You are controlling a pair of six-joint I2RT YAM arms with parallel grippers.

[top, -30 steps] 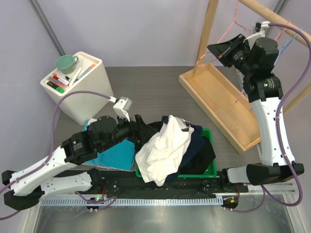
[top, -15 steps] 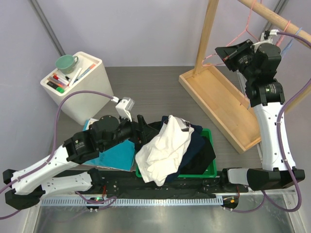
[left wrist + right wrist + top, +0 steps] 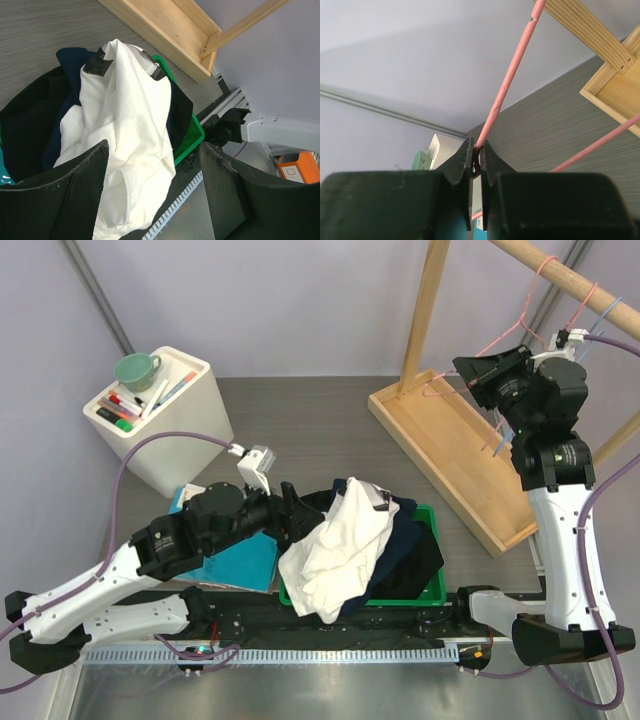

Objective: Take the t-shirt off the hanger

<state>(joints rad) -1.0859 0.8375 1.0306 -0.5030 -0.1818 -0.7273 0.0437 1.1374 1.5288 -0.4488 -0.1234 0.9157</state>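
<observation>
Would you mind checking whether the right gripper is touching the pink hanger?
Touching: the right wrist view shows the right gripper pinching the pink hanger.

Matt cloth t-shirt (image 3: 125,125); seemingly plastic hanger (image 3: 506,85)

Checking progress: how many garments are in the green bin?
3: a white t-shirt on top, a navy garment under it, a black garment beside them, all in the green bin; others may be hidden.
</observation>
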